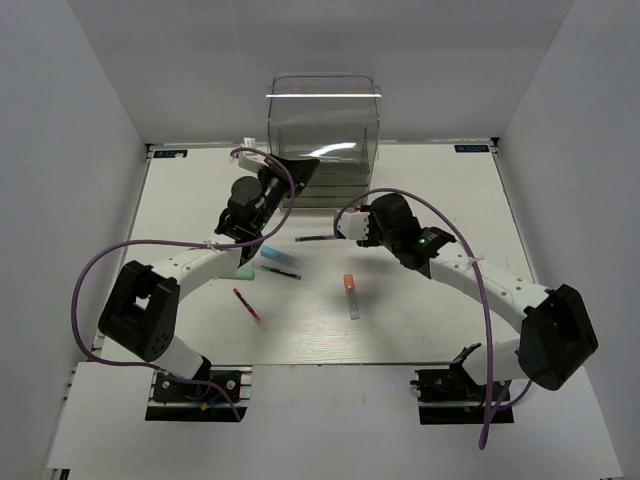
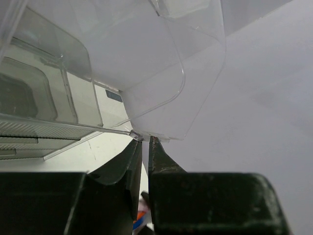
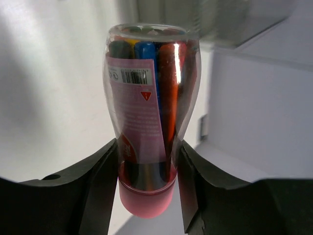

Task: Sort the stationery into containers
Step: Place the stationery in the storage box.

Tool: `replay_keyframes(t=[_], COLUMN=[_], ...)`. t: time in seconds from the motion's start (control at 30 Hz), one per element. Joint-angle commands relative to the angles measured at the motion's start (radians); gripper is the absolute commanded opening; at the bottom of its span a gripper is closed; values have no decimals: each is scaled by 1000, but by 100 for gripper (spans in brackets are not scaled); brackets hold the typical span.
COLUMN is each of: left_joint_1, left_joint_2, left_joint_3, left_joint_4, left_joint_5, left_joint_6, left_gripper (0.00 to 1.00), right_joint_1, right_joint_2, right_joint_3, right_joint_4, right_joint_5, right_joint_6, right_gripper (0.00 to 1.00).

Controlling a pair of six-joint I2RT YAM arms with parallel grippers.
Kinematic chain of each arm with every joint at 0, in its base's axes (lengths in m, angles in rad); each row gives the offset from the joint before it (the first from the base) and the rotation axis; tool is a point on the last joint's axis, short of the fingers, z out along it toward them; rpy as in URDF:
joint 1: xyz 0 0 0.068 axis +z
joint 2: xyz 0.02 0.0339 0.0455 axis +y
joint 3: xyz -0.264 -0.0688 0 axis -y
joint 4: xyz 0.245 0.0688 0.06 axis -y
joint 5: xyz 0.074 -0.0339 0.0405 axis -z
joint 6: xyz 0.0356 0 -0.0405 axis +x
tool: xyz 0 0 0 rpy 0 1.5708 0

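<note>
The clear box of stacked grey drawers (image 1: 325,125) stands at the back middle. My left gripper (image 1: 298,172) is at its lower left corner and is shut. Its tips (image 2: 145,139) touch the rim of the box's clear lid (image 2: 146,73); I cannot tell if the rim is pinched. My right gripper (image 3: 148,147) is shut on the chunky pink tube (image 3: 146,98), which is filled with coloured pens. It hovers in front of the box (image 1: 348,226). On the table lie an orange-grey marker (image 1: 350,295), a red pen (image 1: 246,304), a light blue marker (image 1: 280,255), a pale green marker (image 1: 240,272) and a thin dark pen (image 1: 315,239).
White walls close in the table on the left, right and back. Purple cables (image 1: 95,270) loop off both arms. The loose pens lie between the two arms.
</note>
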Motion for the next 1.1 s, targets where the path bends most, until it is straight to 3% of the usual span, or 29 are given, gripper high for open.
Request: replay_keyframes(t=[0.0, 0.27, 1.07], left_joint_1=[-1, -1, -1], left_joint_2=[-9, -9, -19], left_joint_3=[69, 88, 106], left_joint_4=[12, -10, -10], left_joint_5=[-13, -13, -13], left_joint_6=[29, 49, 49], left_gripper=[11, 11, 11], right_joint_1=[34, 71, 45], right_joint_2=[18, 115, 486], right_joint_3=[66, -49, 98], right_joint_4=[256, 714, 1253], right_joint_5=[84, 101, 14], right_joint_6=[-224, -560, -790], right_gripper=[15, 15, 13])
